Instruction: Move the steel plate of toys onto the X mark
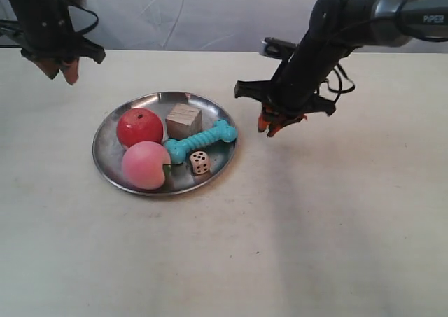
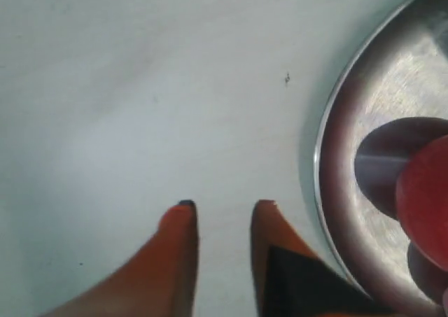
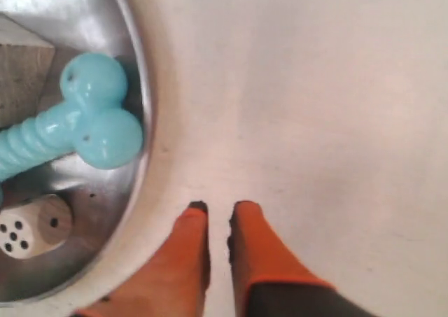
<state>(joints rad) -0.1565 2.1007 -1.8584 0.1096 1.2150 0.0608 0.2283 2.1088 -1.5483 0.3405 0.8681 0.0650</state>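
The right pincer, barely parted and gripping nothing, is hovering just outside the steel plate on its bone side. The left pincer, slightly wider and also empty, is hanging beyond the rim on the apple side. The plate is sitting on the pale surface, also carrying a peach, wooden cube and die. Stiff, slick and thin-edged, it is likely calling for a firm pinch on a bare stretch of rim and a level carry, since the round toys could roll. The right arm is bearing the lettering "PiPER".
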